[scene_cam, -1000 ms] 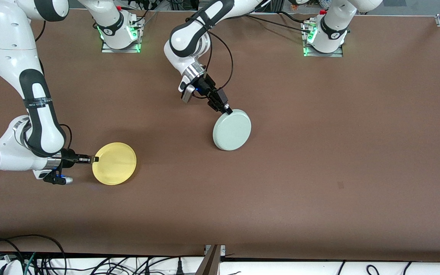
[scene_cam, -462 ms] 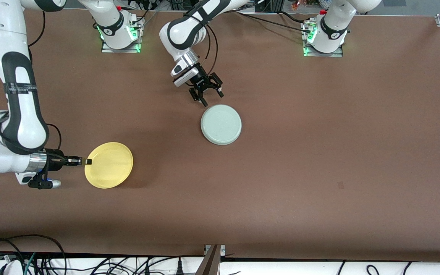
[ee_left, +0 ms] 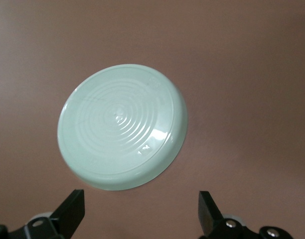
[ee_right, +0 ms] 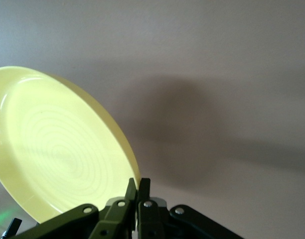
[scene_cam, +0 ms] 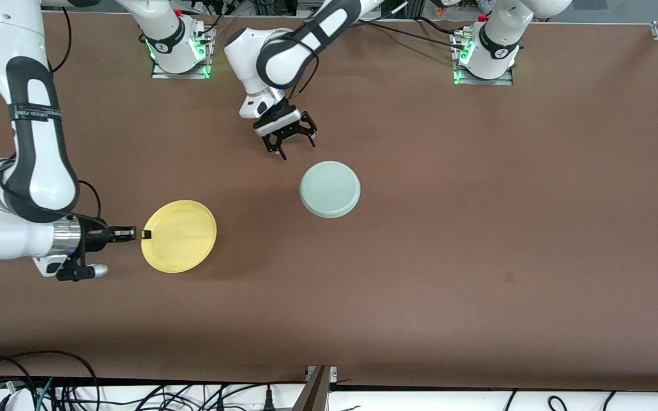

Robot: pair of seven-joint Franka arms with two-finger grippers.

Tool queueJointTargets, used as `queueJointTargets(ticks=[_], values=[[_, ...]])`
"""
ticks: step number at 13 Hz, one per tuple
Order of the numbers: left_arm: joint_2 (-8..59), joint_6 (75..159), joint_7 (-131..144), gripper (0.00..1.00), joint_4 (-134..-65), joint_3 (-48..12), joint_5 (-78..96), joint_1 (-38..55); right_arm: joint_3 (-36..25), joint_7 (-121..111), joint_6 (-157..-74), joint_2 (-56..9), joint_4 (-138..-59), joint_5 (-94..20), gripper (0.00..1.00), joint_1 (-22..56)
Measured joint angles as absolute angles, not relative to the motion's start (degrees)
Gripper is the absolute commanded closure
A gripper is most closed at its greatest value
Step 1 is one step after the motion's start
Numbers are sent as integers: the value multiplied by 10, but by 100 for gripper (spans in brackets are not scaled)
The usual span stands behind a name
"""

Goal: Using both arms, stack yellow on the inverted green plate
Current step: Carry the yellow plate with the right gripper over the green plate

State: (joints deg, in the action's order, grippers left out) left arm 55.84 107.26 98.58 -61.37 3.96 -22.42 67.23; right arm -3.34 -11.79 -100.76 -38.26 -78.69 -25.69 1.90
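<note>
Two plates are in play, and only one of them is in my grip. My right gripper (scene_cam: 145,234) has its fingers (ee_right: 137,191) pinched tight on the rim of the yellow plate (scene_cam: 179,236), holding it by the edge that faces the right arm's end of the surface (scene_cam: 477,228). The plate is up in the air, its hollow side upward, casting a soft shadow on the brown top below; it hangs over the part of the surface toward the right arm's end, about midway between the edge with my bases and the edge by the front camera. In the right wrist view the plate (ee_right: 53,149) tilts away from the fingers, its inner rings faintly visible.

The green plate (scene_cam: 329,188) lies upside down near the middle of the surface, flat underside up, well apart from the yellow one. In the left wrist view its ringed underside (ee_left: 122,134) shows plainly, resting flat with nothing touching it.

My left gripper (scene_cam: 289,141) hangs over the bare surface just beside the green plate, toward the edge where my bases stand. Its fingers (ee_left: 70,211) are spread wide and hold nothing.
</note>
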Motion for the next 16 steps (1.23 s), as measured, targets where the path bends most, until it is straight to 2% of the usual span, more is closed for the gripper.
queueJointTargets(ticks=[4,8,12,16], values=[[549,1149,951,0,-580,34,-53,560,-33,-80,-1030,-383,-823,-257,100,64],[526,1165,875,0,-574,34,108,477,-20,-46,-1159,-355,-942,-259,100,112],[510,1164,832,0,-573,32,245,382,24,-41,-1267,-279,-1095,-289,100,118],[461,1112,830,0,-570,30,275,305,107,30,-1381,-236,-1182,-314,100,119]])
